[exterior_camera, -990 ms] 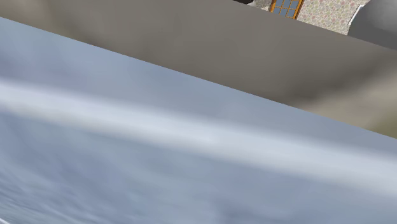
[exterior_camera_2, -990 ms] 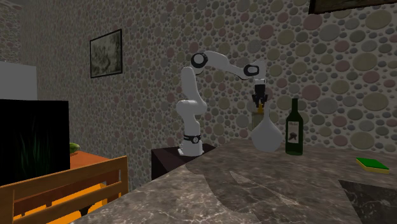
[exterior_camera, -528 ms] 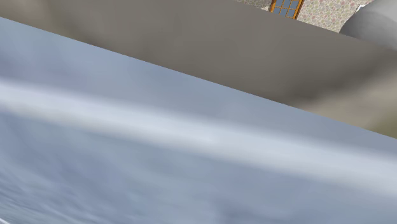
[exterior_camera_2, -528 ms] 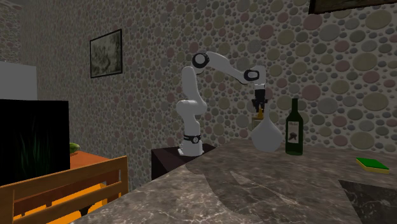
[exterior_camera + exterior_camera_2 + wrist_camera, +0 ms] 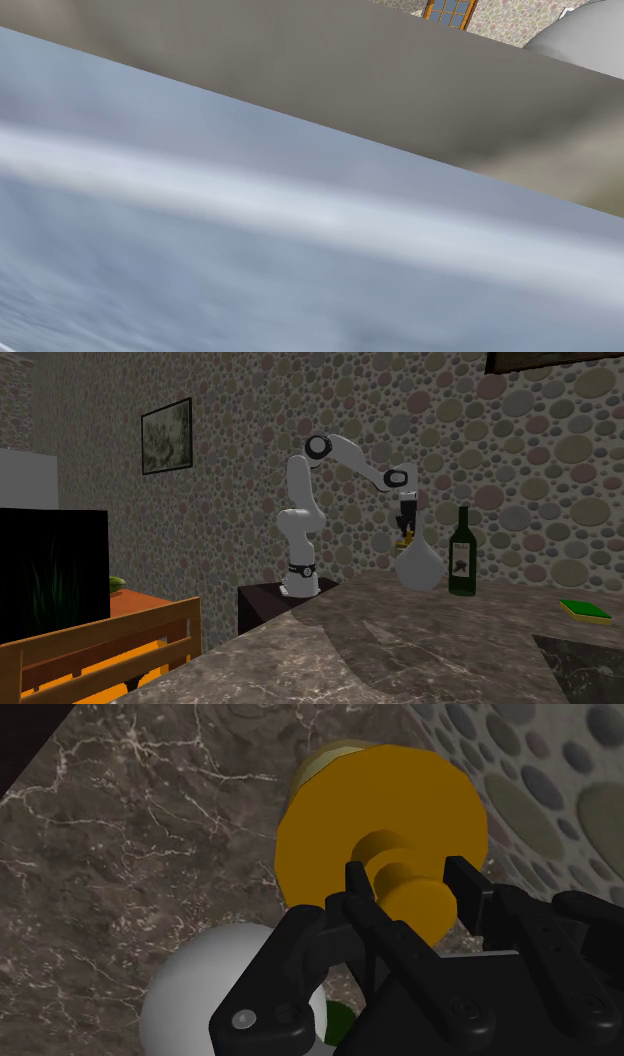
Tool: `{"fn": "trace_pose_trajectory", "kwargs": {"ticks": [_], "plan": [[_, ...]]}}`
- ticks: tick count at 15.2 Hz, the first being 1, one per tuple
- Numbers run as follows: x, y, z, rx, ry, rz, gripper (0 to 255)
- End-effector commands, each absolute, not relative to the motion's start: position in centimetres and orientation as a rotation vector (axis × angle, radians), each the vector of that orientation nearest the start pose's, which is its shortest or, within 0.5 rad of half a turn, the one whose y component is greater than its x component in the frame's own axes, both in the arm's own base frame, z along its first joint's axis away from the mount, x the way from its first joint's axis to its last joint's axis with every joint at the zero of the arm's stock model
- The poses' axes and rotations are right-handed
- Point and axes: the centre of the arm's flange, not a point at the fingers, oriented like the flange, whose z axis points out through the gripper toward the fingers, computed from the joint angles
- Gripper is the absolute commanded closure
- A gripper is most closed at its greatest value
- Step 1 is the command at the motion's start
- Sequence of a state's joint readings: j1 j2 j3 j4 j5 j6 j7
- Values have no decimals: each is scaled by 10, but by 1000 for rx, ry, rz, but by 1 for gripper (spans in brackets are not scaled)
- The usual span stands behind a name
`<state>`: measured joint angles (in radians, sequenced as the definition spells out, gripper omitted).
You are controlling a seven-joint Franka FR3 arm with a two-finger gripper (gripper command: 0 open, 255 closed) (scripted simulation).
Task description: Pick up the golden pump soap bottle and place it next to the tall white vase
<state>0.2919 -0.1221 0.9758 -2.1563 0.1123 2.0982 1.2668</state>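
Open astride the narrow head of the golden pump bottle [image 5: 330, 824], the claw [image 5: 410, 876] could slip off on closing or tip it into the white vase [image 5: 205, 994] beside it.

The black two-finger gripper [image 5: 410, 874] hangs in a tight pocket. The golden pump soap bottle [image 5: 380, 814] stands between its spread fingers, the round-bellied white vase [image 5: 418, 566] is just beside it, and the pebble-patterned wall [image 5: 520, 452] rises close behind both. In the second exterior view a dark green wine bottle [image 5: 461, 552] stands near the vase on its right, narrowing that side. The brown marble countertop [image 5: 400, 642] lies open to the vase's left and toward the camera, with a flat green sponge [image 5: 585, 611] well apart at the right.
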Motion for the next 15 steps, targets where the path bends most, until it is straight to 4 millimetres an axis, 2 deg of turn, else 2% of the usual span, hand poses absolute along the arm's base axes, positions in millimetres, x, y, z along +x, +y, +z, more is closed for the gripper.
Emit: {"fn": "trace_pose_trajectory", "kwargs": {"ticks": [1,7,8,13,15], "plan": [[144,505,427,-3128,91,-13,255],[144,505,427,-3128,91,-13,255],[144,505,427,-3128,91,-13,0],[144,505,427,-3128,91,-13,0],[144,504,453,-3128,91,-13,0]]}}
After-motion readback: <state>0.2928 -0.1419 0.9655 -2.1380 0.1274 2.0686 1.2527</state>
